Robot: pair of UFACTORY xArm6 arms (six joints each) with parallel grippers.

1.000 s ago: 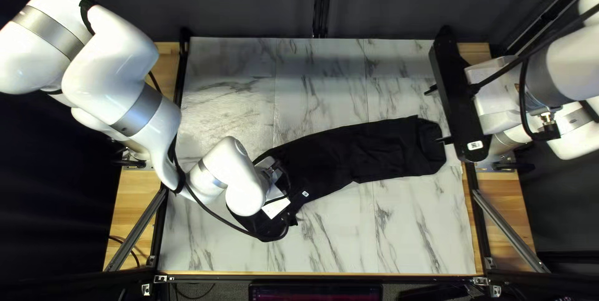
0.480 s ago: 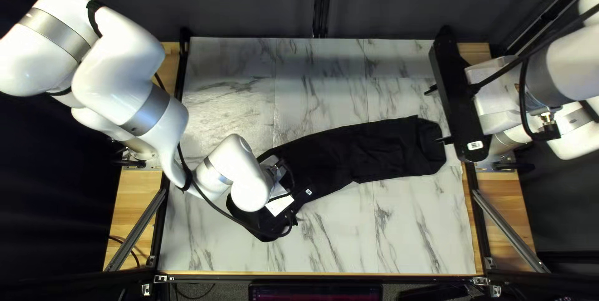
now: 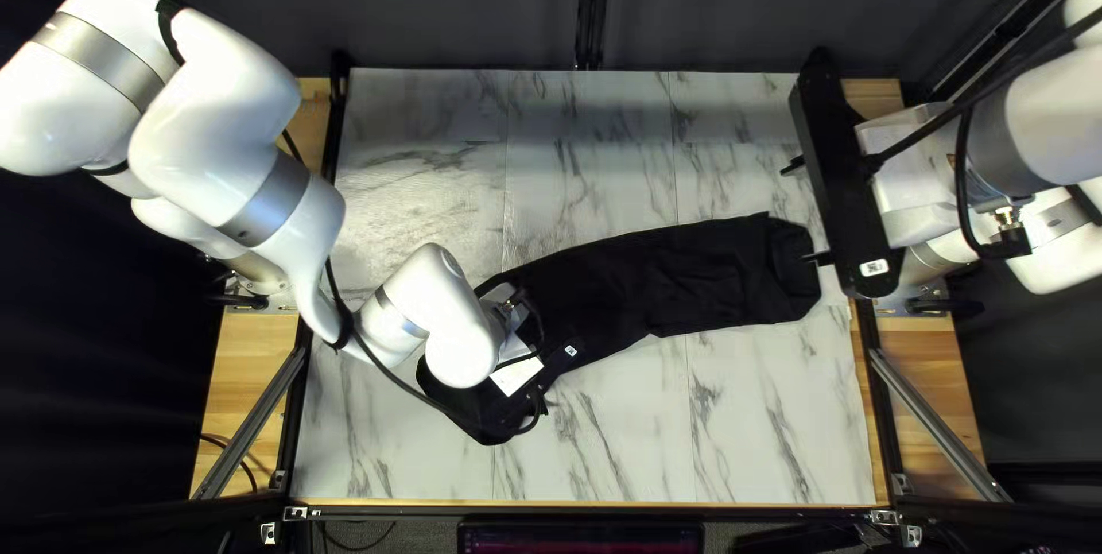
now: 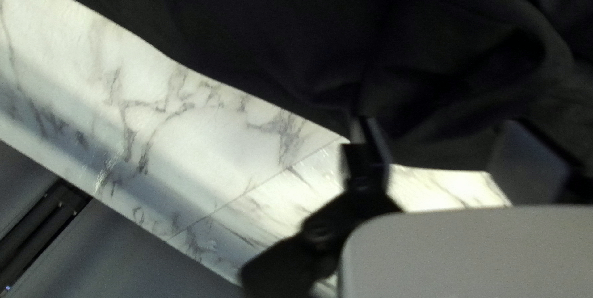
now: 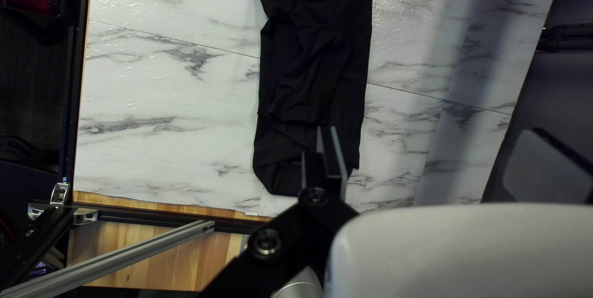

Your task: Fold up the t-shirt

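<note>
The marble-patterned table supports the black T-shirt, apparently part-folded, banding from near left to right. Left gripper, fingers spread, overhangs its left end, probably for grasping; right gripper, likewise spread, hangs by its right end, presumably leaving room.

The t-shirt is solid black, the tabletop marbled white.
Grey veins streak the tabletop's white; the wooden side panels show honey-yellow grain, and the curtain is dark grey. The left arm and right arm are white with silver-grey bands. The right gripper is black, its label white with a small black pattern.
</note>
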